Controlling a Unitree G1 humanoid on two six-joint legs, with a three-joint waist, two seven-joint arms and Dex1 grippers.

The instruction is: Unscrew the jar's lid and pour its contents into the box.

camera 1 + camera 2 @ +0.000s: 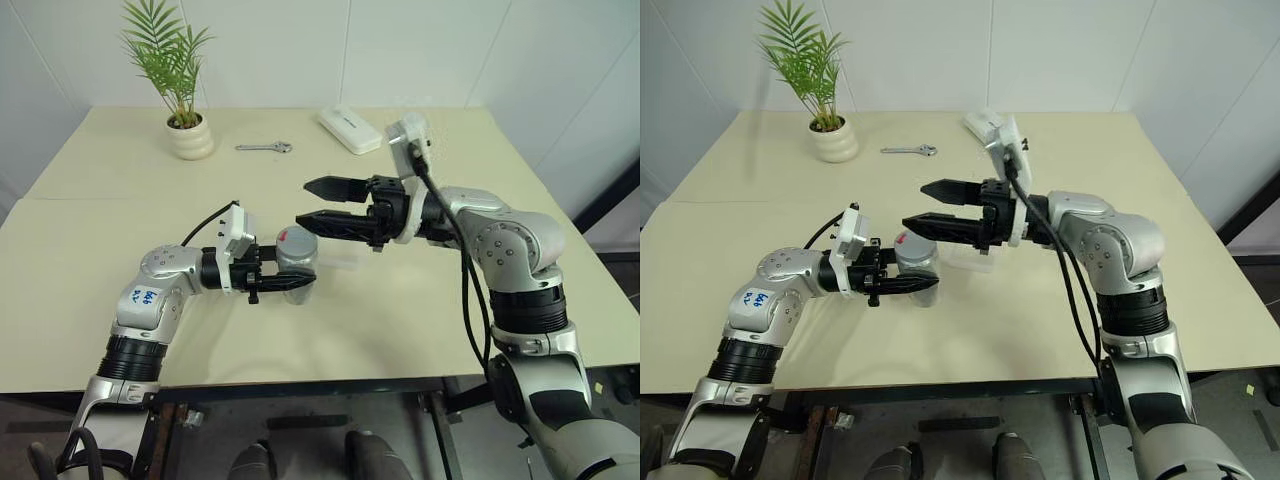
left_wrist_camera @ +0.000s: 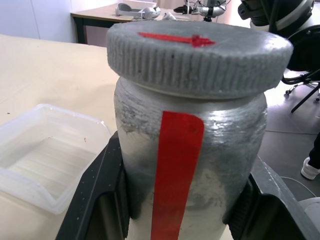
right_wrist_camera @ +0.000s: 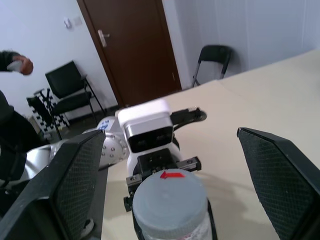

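Two black fingers of the left gripper [image 1: 283,283] are clamped on the jar [image 1: 297,262], which is held upright in the air over the middle of the tabletop [image 1: 100,290], a little toward its front edge. The lid [image 2: 199,56], grey and ribbed with a red arrow on top, sits on the jar, and a red strip runs down the silvery body. Just above and beside it, the right gripper [image 1: 322,205] is spread wide and grasps nothing, its fingers level and apart from the lid. The box [image 2: 47,152], clear and shallow, lies just beside the jar. Near the far edge stand a potted plant [image 1: 186,125], a wrench [image 1: 266,148] and a white case [image 1: 349,129].
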